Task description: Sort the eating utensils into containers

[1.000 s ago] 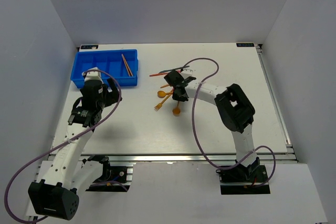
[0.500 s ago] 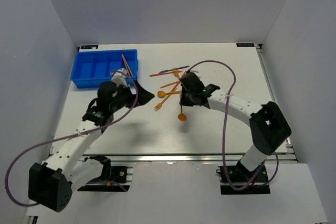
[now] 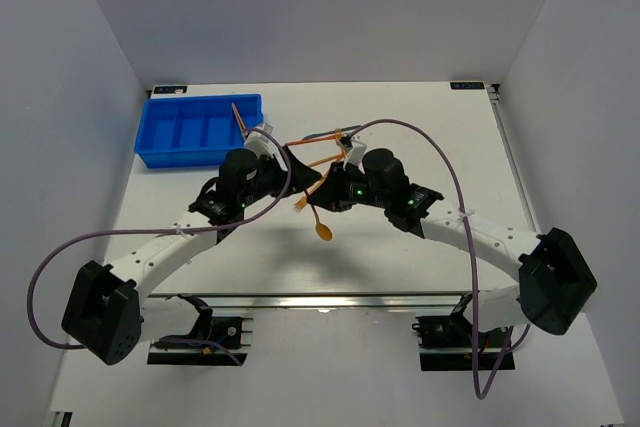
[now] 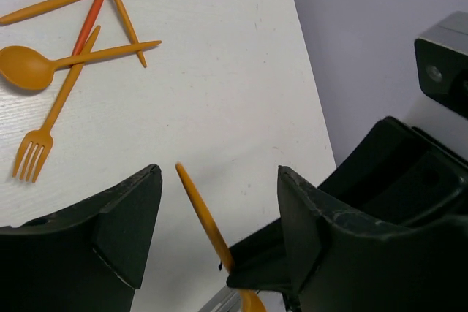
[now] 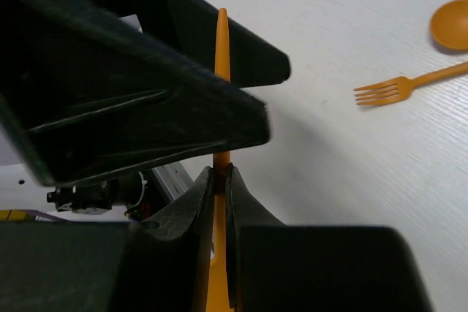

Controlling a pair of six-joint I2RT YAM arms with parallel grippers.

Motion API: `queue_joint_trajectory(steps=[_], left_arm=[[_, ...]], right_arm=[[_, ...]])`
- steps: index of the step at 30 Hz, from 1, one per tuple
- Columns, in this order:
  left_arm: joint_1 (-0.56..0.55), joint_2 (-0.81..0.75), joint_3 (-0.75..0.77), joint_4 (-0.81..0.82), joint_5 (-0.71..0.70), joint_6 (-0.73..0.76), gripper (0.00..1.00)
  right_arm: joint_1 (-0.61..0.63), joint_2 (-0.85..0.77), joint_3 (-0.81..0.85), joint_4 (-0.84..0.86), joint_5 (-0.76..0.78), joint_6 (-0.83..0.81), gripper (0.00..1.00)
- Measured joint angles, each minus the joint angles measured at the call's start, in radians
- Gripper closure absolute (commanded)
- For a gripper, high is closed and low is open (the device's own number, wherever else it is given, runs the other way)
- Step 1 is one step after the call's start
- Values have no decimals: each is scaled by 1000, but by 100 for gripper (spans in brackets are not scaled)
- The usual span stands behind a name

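My right gripper (image 3: 337, 196) is shut on the handle of an orange spoon (image 3: 323, 230) and holds it above the table, bowl hanging toward the near edge. In the right wrist view the handle (image 5: 221, 56) sticks up out of my shut right gripper (image 5: 221, 173). My left gripper (image 4: 219, 180) is open, and the spoon's handle (image 4: 199, 206) stands between its fingers without touching them. The blue tray (image 3: 160, 152) sits at the far left with an orange stick (image 3: 241, 122) in its right compartment.
Loose utensils lie mid-table behind the grippers: an orange spoon (image 4: 29, 67), an orange fork (image 4: 40, 144), a red stick (image 4: 93, 14) and more orange sticks (image 3: 320, 137). The fork also shows in the right wrist view (image 5: 409, 85). Purple cables loop above both arms.
My left gripper swung from the tray to the table's middle. My right gripper lifted the orange spoon and brought its handle between the left fingers.
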Motion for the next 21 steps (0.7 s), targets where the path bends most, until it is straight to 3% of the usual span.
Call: queue_joint_trajectory(steps=[4,5,7,9,11,12,14,17,21], left_arm=[[-4,2,2,-2,-35,-13,61],[-4,2,3,-2,-40,-11,80],[-4,2,5,-2,-45,-31,100],[-9,1,18,-8,-55,-20,100],[-9,2,34,-35,-77,-19,100],[-8,3,52,-64,-95,-10,100],[3,18,121,-151,-137,34,100],[66,107,302,-321,-263,142,100],[226,371,698,-533,-477,296,100]], right_arm=[[20,0,0,25,-6,0,100],[23,0,2,29,-6,0,100],[27,1,3,34,-4,0,100],[32,12,8,37,5,3,97],[32,16,20,32,23,8,58],[34,16,26,28,37,14,30],[34,13,36,5,83,21,13],[30,-2,49,-71,211,21,11],[16,-42,50,-198,352,5,11]])
